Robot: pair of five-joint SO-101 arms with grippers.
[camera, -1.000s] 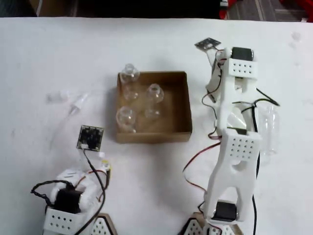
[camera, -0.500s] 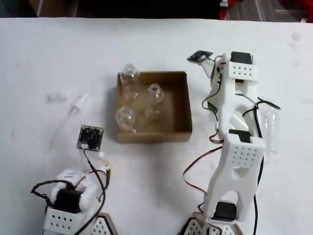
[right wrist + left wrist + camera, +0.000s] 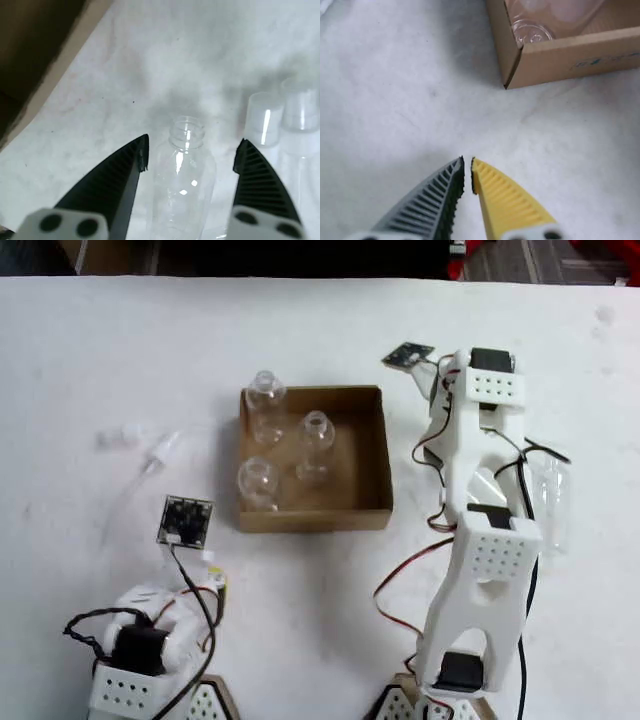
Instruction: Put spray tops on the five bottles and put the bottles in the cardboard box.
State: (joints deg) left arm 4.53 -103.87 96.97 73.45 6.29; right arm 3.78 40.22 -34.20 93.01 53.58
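Observation:
The cardboard box [image 3: 372,455] stands mid-table with three clear, topless bottles upright in it [image 3: 265,393] [image 3: 316,430] [image 3: 257,480]. My right arm [image 3: 485,540] stretches up the right side of the box. Its gripper [image 3: 192,152] is open, one finger on either side of a clear bottle [image 3: 182,175] that lies on the table with a bare neck. Two clear capped pieces [image 3: 262,125] [image 3: 300,107] lie just beyond. Another clear bottle [image 3: 550,495] lies right of the arm. My left gripper [image 3: 467,165] is shut and empty, low over the table near the box corner [image 3: 540,60].
Loose spray tops [image 3: 155,452] and a clear cap [image 3: 115,437] lie on the white table left of the box. The left arm [image 3: 140,650] is folded at the front left edge. Red and black wires [image 3: 400,575] trail beside the right arm.
The right arm's far end has swung slightly left, toward the box, its wrist camera board moving with it. The left arm and the bottles in the box have stayed put.

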